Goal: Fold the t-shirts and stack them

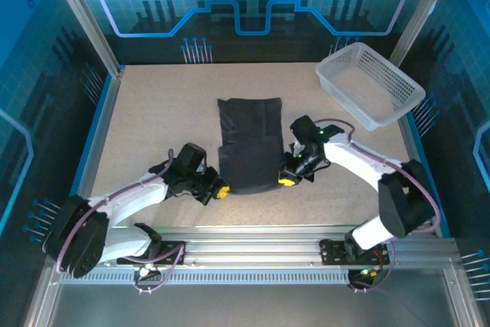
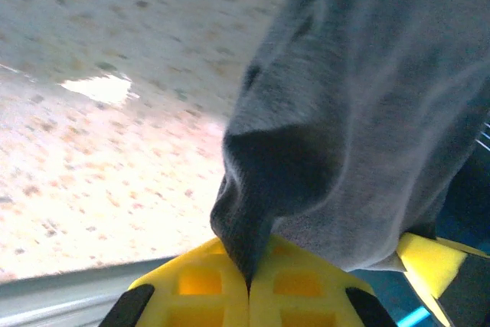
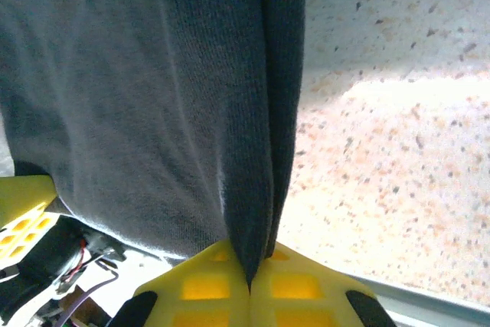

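Note:
A dark charcoal t-shirt (image 1: 249, 143) lies as a long narrow strip in the middle of the table, its near end lifted off the surface. My left gripper (image 1: 220, 190) is shut on the near left corner of the t-shirt (image 2: 337, 135), the cloth pinched between its yellow fingers (image 2: 199, 285). My right gripper (image 1: 286, 181) is shut on the near right corner of the t-shirt (image 3: 168, 105), a fold of cloth running down into its yellow fingers (image 3: 298, 285). The two grippers stand level with each other at the cloth's near edge.
A white plastic mesh basket (image 1: 369, 83) stands at the back right of the speckled beige table (image 1: 153, 120). Metal frame rails (image 1: 253, 235) border the table's near edge, with blue-lit walls around it.

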You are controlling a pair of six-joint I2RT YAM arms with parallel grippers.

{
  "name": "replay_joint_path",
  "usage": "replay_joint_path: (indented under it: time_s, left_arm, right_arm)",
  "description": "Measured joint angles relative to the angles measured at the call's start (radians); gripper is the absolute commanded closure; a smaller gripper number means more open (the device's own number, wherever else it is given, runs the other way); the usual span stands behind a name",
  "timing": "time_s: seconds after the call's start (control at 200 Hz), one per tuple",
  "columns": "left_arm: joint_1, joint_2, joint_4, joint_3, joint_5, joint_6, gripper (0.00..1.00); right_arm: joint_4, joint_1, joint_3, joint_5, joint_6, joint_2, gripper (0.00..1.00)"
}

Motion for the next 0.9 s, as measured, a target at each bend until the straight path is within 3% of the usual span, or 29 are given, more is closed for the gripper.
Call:
replay_joint_path:
  time_s: [0.175, 0.33, 0.49, 0.64, 0.665, 0.745, 0.895]
  left_arm:
    - [0.031, -0.045, -0.061, 0.153, -0.027, 0.023, 1.0]
    - [0.135, 0.016, -0.055, 0.317, -0.034, 0.027, 1.0]
    - [0.224, 0.268, -0.012, 0.566, -0.016, 0.047, 1.0]
    - [0.278, 0.596, 0.011, 0.862, -0.003, 0.079, 1.0]
    - [0.286, 0.644, 0.015, 0.904, -0.003, 0.083, 0.93]
    - [0.314, 0.799, 0.011, 1.033, -0.004, 0.105, 0.68]
    - [0.348, 1.001, 0.003, 1.191, -0.008, 0.145, 0.47]
  right_arm:
    - [-0.075, -0.005, 0.099, 0.011, 0.053, -0.054, 1.0]
    - [-0.124, -0.051, 0.305, 0.025, 0.094, -0.005, 1.0]
    - [-0.144, -0.122, 0.577, 0.034, 0.131, 0.172, 1.0]
    - [-0.155, -0.182, 0.908, 0.064, 0.153, 0.473, 1.0]
    - [-0.153, -0.188, 0.96, 0.07, 0.158, 0.521, 1.0]
    - [-0.165, -0.213, 1.162, 0.079, 0.171, 0.719, 0.76]
    - [-0.224, -0.254, 1.525, 0.104, 0.157, 1.057, 0.48]
